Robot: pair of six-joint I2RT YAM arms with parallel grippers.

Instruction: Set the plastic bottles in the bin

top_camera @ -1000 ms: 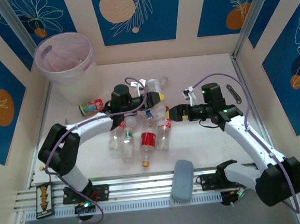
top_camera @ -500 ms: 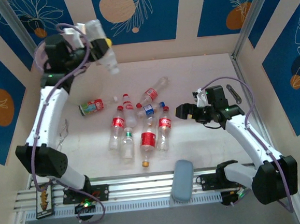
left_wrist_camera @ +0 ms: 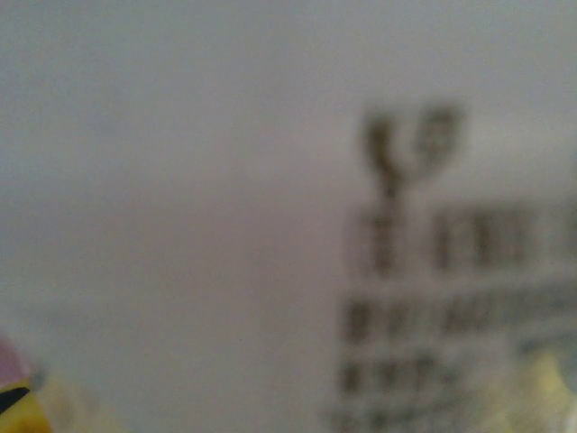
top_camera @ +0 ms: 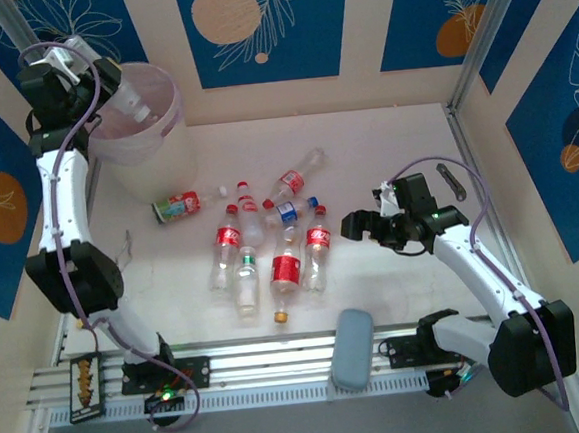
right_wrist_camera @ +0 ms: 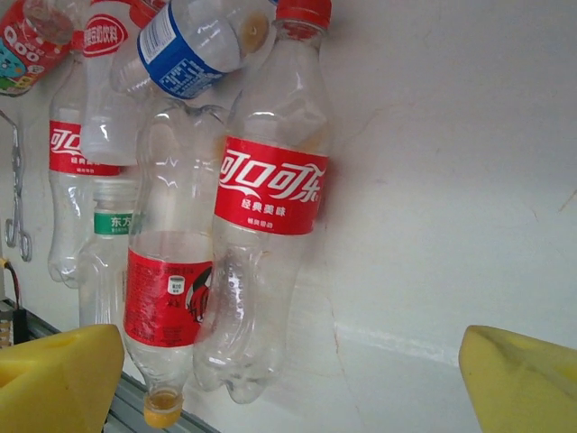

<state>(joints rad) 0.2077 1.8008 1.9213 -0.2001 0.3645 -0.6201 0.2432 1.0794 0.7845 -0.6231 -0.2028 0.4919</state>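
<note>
Top external view: bright, even, diffuse light from overhead; the pale table (top_camera: 394,143) carries only soft, short shadows under the plastic bottles (top_camera: 287,270) and the arms, all in fair focus. Left wrist view: wholly out of focus, a grey-white haze with smeared dark print (left_wrist_camera: 433,271) at the right. Right wrist view: bottles sharp, with a mild sheen on the clear plastic; the yellow fingertips (right_wrist_camera: 56,379) in the lower corners are blurred.

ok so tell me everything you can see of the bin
The bin is a round, translucent pale pink-white plastic bucket with a wide rim, standing upright in the far left corner of the table. The left gripper holds a clear bottle over its open mouth.
</note>
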